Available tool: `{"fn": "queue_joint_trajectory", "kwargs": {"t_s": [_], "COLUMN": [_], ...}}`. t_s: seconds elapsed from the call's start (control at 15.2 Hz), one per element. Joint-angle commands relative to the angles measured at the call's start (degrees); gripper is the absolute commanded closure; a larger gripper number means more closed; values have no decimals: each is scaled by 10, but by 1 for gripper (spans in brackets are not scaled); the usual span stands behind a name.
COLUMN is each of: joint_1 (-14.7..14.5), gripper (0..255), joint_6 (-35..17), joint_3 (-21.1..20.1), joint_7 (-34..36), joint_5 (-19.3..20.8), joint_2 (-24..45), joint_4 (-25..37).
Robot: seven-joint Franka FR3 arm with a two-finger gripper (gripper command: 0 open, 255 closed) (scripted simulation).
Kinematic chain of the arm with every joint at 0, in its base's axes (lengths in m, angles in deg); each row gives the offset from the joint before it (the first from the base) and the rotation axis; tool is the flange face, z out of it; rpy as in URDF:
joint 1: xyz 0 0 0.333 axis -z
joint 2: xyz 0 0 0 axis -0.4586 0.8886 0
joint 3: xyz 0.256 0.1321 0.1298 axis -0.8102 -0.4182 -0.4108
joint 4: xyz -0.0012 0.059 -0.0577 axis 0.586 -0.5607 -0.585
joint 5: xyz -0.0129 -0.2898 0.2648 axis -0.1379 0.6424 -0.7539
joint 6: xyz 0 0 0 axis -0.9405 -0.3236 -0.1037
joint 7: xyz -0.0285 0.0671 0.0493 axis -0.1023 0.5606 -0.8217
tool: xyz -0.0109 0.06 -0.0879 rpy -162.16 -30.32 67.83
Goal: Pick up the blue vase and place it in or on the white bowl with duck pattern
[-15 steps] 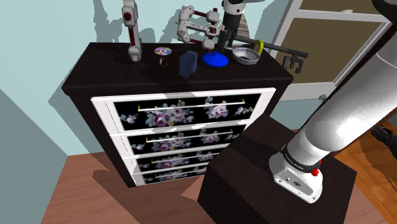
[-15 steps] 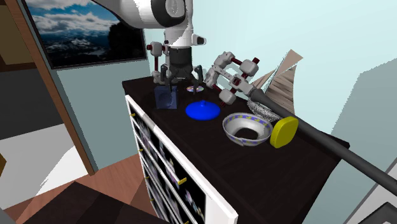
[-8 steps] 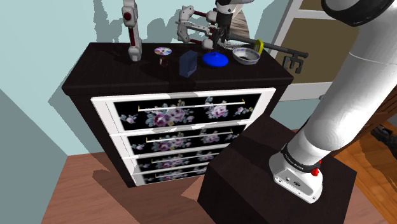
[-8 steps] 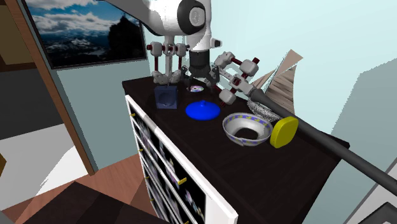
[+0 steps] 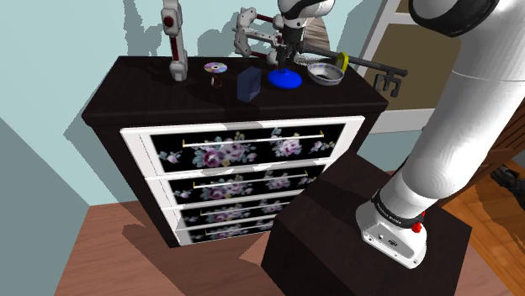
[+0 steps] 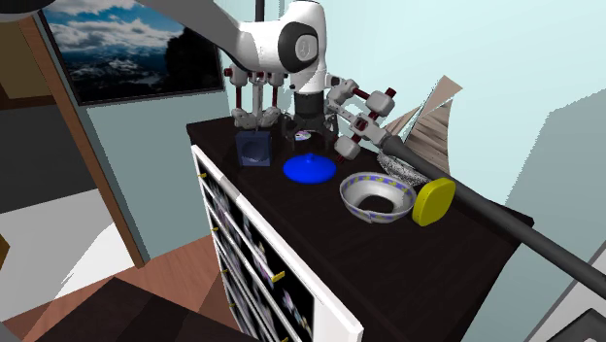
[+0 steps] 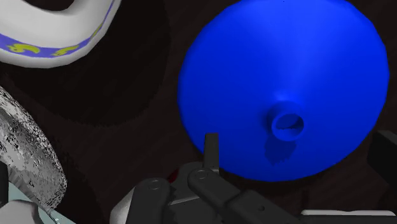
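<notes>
**Inspector:** Since the earlier frames your gripper [image 7: 296,151] has shifted a little and come down over the blue vase [image 7: 286,63]. Its fingers [image 7: 211,147] stand spread, with nothing between the pads.

**Operator:** Where does the vase sit against them?

**Inspector:** Directly beneath, standing on the dark dresser top [image 5: 135,84]. The neck [image 7: 287,125] lies in the gap, roughly midway between the two fingers. The body reaches out past both of them.

**Operator:** What am I gripping, then?

**Inspector:** Shape noted: a low, wide cone in even, glossy blue, rising to a short, narrow open tube. In my judgement the flank is too broad and too sloped for a pinch, so take the neck. Keep it centred and descend straight. Stop before the tips meet the slope, then close gently. A smooth, short neck may slip, so lift slowly.

**Operator:** And the bowl?

**Inspector:** The white bowl [image 7: 57,38] lies out beyond one finger, apart from the vase with bare dark surface between them. It has a thick rounded white rim carrying a blue band with small yellow figures. The vase base looks nearly as wide as the opening, so you should probably expect it to rest across the rim
</notes>
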State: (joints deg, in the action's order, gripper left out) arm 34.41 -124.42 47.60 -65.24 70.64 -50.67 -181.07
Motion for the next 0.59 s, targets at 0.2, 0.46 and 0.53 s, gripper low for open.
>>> {"fn": "queue_joint_trajectory", "kwargs": {"t_s": [0.2, 0.46, 0.53], "joint_1": [0, 0, 0], "gripper": [0, 0, 255], "joint_6": [-9, -9, -9], "joint_3": [0, 0, 0], "joint_7": [-1, -1, -1], "joint_5": [-1, -1, -1], "joint_2": [4, 4, 4], "joint_4": [-4, -4, -4]}}
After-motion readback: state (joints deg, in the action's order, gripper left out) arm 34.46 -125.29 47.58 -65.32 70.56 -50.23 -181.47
